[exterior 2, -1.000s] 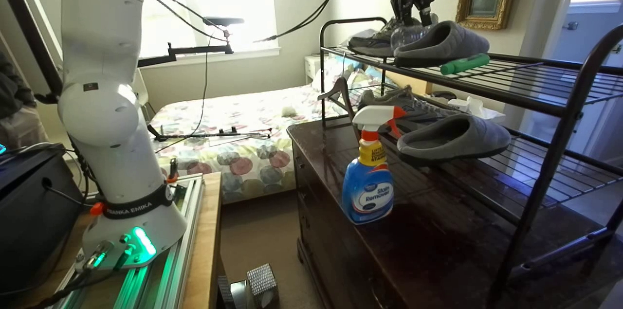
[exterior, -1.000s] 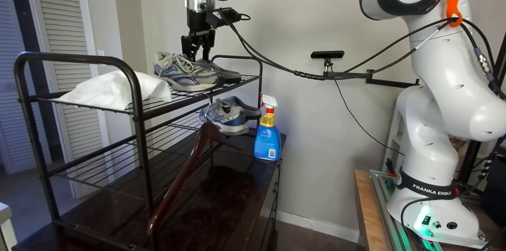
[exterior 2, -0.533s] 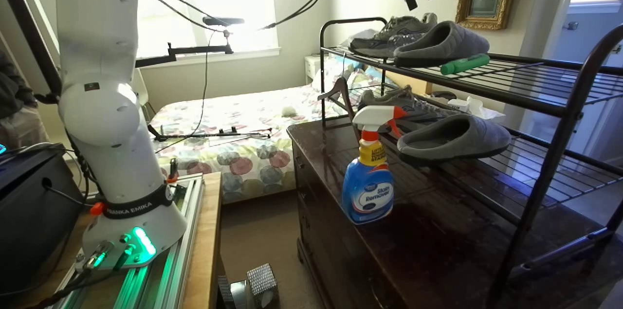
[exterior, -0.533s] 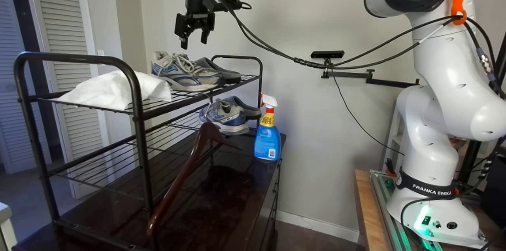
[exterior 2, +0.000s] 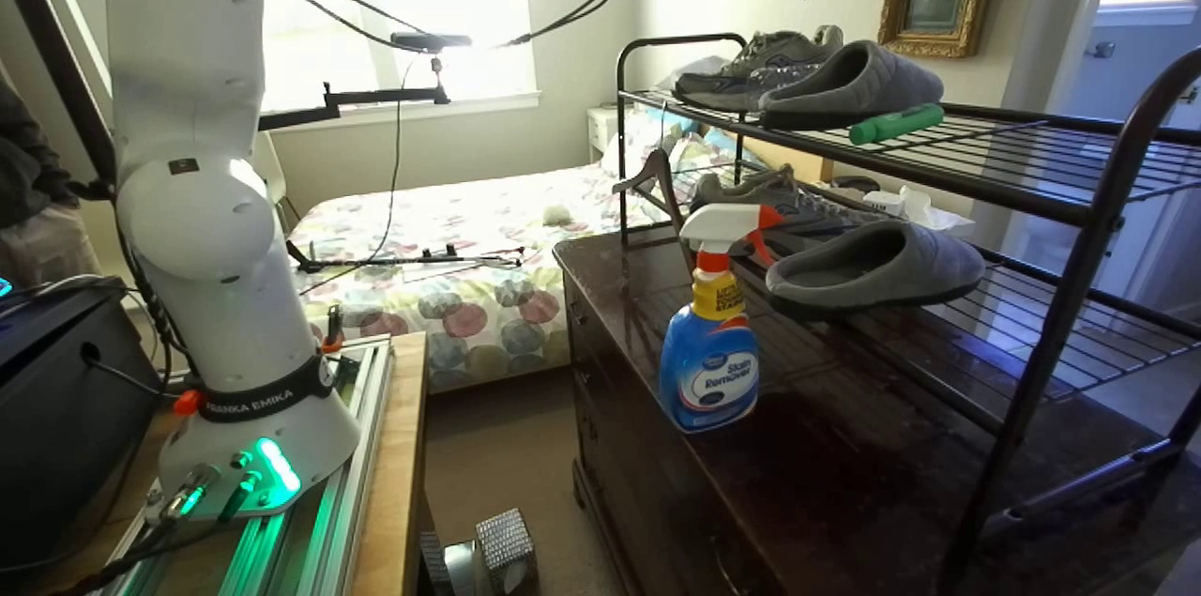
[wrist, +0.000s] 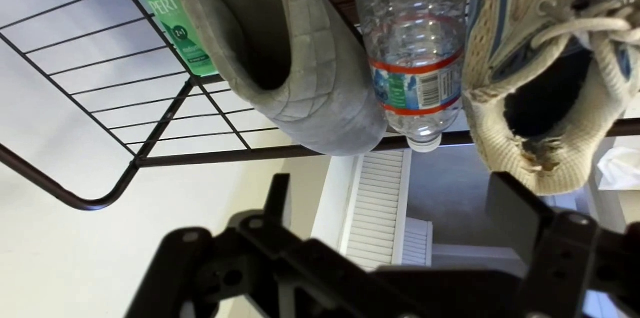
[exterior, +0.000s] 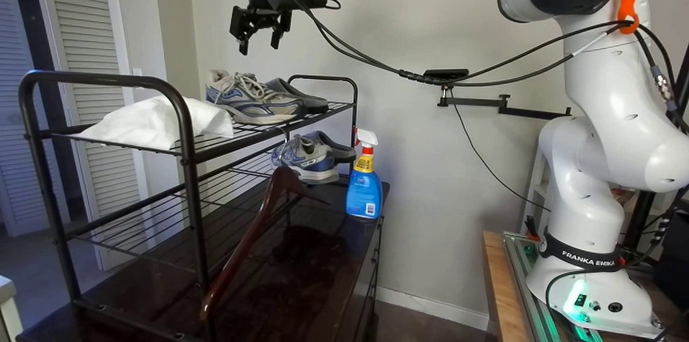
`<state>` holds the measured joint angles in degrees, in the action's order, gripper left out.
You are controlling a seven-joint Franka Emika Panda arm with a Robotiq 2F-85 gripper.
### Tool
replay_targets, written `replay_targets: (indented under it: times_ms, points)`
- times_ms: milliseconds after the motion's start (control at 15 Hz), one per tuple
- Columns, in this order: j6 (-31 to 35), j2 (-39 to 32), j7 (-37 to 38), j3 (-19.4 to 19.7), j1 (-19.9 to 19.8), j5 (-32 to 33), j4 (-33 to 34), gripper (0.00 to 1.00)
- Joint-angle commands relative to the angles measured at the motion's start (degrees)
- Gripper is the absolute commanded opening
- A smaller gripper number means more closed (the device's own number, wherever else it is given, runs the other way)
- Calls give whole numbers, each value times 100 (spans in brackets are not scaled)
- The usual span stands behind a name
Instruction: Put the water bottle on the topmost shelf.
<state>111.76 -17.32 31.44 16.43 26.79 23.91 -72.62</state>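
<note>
The water bottle (wrist: 412, 47) lies on its side on the topmost shelf (wrist: 225, 156) of the black rack, above the dark worktop (exterior: 307, 288) and toward the worktop's short edge that lies farther back in an exterior view. It is between 1 gray slipper (wrist: 320, 57) and 1 white-and-blue sneaker (exterior: 257, 102), close to both; whether it touches them I cannot tell. The plastic is clear, thin and crinkled, ribbed and dimpled along the body, with whitish glints all over. Toward the cap end a label wraps round: 2 orange-red bands, and between them a blue picture, a green patch and a barcode. A fainter reddish arc crosses the body beyond it. The shoulder narrows to a white cap (wrist: 424, 144), which in the wrist view overlaps the shelf rail on the side away from the robot arm (exterior: 603, 137). The base is cut off by the frame, and whether there is water inside I cannot tell.

The gripper (exterior: 259, 48) hangs above the shoes, apart from them, its 2 fingers (wrist: 276, 198) spread wide.

Just beside the slipper lies 1 green bottle (wrist: 172, 22) lettered PERT. A white bundle (exterior: 161, 121) rests at the shelf's opposite end. 1 blue spray bottle (exterior 2: 710, 361) stands upright on the worktop, at the long edge facing the arm, near a corner.
</note>
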Motion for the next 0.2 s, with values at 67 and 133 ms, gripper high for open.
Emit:
replay_targets:
  times_ms: [67, 133]
  points:
    - [3, 0, 1, 7, 0, 0, 0, 100]
    - [3, 0, 1, 8, 0, 0, 0, 100]
